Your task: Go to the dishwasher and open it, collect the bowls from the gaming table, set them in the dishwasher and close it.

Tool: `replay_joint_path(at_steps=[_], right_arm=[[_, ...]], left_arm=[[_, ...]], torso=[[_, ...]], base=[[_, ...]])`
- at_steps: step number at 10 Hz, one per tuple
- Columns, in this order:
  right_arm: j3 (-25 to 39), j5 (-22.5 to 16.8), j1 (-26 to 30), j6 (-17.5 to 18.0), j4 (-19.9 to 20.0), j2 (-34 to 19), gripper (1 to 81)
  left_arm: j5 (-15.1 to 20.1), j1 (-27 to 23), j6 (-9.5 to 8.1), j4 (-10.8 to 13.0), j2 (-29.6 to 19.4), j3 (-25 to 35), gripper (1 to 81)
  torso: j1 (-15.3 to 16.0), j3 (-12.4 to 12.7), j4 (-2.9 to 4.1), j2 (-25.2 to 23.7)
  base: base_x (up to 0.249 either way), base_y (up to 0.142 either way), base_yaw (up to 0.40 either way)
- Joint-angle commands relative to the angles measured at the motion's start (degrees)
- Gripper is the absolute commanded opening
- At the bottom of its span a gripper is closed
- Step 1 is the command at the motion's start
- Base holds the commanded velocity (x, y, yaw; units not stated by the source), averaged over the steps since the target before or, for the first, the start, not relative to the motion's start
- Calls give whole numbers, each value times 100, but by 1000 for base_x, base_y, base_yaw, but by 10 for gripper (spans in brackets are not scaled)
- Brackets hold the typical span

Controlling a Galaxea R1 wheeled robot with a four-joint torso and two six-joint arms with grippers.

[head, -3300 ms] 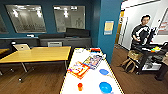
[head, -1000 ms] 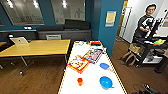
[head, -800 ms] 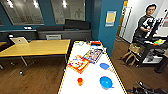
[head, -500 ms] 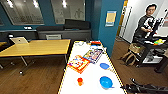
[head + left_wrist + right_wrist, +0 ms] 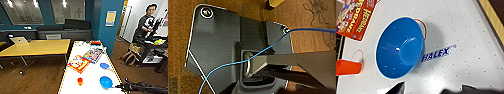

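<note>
Closer now, we are reaching the right gripper [image 5: 120, 86] toward the near bowl [image 5: 106, 82] beside the gaming table [image 5: 90, 75] right edge; jaw state indeterminate.

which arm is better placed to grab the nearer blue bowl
Right, probably. The right gripper reaches in just beside the nearer blue bowl on the gaming table; the left wrist view faces wooden floor.

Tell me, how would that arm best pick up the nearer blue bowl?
Probably by its rim. The nearer blue bowl sits upright on the white table, open side up, wide and shallow, so the thin edge is the graspable part. The right gripper is beside it, so the edge facing that gripper looks easiest.
</note>
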Motion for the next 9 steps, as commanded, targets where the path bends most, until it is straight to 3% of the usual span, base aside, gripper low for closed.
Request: replay_joint_path(at_steps=[1,3,9], right_arm=[[-477,-263,1078,914,199,-77,811],[-804,-465,1254,1303,200,125,811],[-1983,-500,1360,1435,323,1285,811]], left_arm=[[313,-102,3,87,-39,61,811],[313,-102,3,96,-39,52,811],[322,-102,3,61,-30,-36,811]], torso=[[0,0,0,0],[2,-2,0,0],[5,-2,0,5]], base=[[0,0,0],[0,0,0],[0,0,0]])
